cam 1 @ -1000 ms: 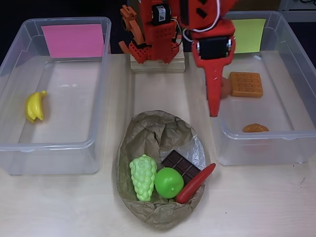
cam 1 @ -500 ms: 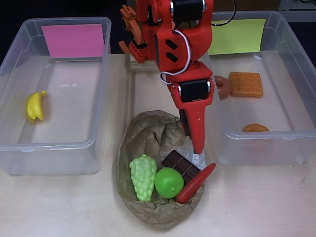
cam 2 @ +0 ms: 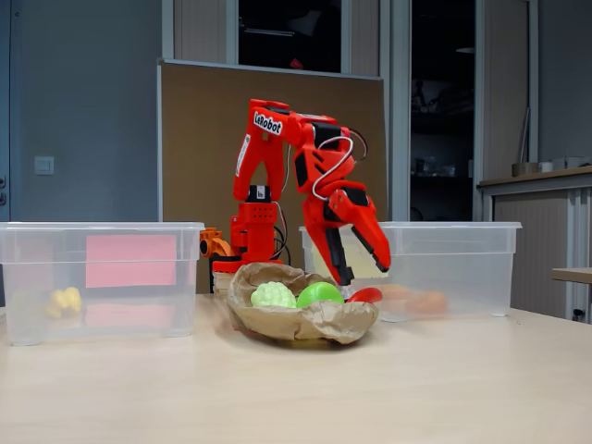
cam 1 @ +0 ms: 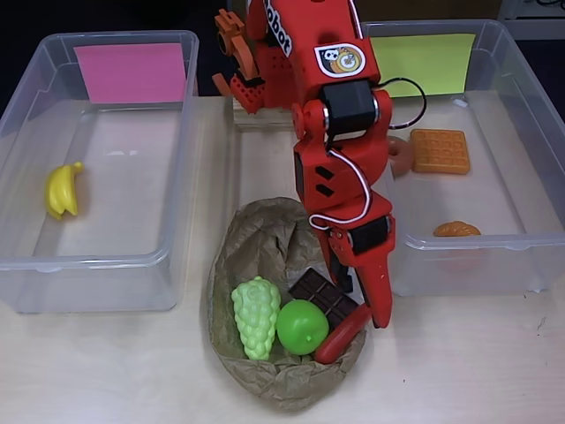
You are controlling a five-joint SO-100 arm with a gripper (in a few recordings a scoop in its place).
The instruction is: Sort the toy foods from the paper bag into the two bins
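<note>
The crumpled brown paper bag (cam 1: 265, 243) lies at the table's middle front. It holds light green grapes (cam 1: 255, 316), a green apple (cam 1: 302, 327), a dark chocolate bar (cam 1: 316, 294) and a red chili (cam 1: 340, 337). My red gripper (cam 1: 362, 296) hangs open over the bag's right side, just above the chili and the chocolate bar, holding nothing. In the fixed view the gripper (cam 2: 363, 275) points down over the chili (cam 2: 367, 295). The left bin (cam 1: 88, 261) with the pink card holds yellow bananas (cam 1: 63, 190). An orange waffle (cam 1: 439, 150), a bread roll (cam 1: 456, 230) and a brown donut (cam 1: 401, 157) half hidden by the arm sit in the right bin (cam 1: 494, 240) with the yellow-green card.
The arm's base (cam 1: 265, 88) stands on a wooden block between the two bins at the back. Bare table runs along the front edge on both sides of the bag.
The arm swung from over the right bin leftward and forward, and came down over the bag's right side above the chili. The toy foods have not moved.
</note>
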